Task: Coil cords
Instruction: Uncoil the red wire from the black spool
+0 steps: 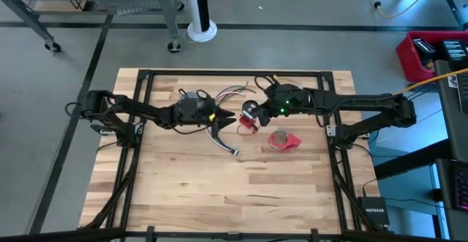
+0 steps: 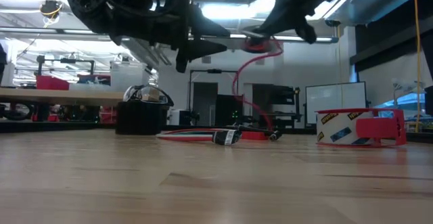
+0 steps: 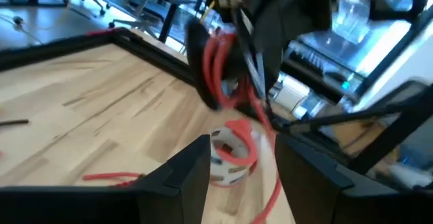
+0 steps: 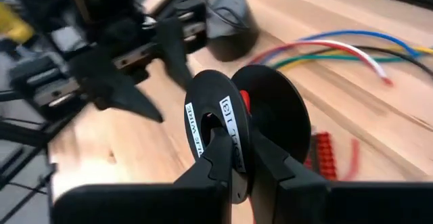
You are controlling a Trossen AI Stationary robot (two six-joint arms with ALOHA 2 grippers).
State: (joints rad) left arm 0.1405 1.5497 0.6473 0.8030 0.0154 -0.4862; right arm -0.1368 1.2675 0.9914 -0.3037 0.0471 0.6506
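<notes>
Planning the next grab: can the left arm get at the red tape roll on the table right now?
Not by a straight path. The left gripper is open and empty, but the spool and its dangling red wire hang between it and the red tape roll; the right gripper holds its spool higher up.

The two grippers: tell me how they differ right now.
The left gripper has its fingers spread open and holds nothing; the right gripper is shut on a black spool wound with red wire. The left points toward the table's middle from the left, the right from the right. Both hang above the wooden table, facing each other.
</notes>
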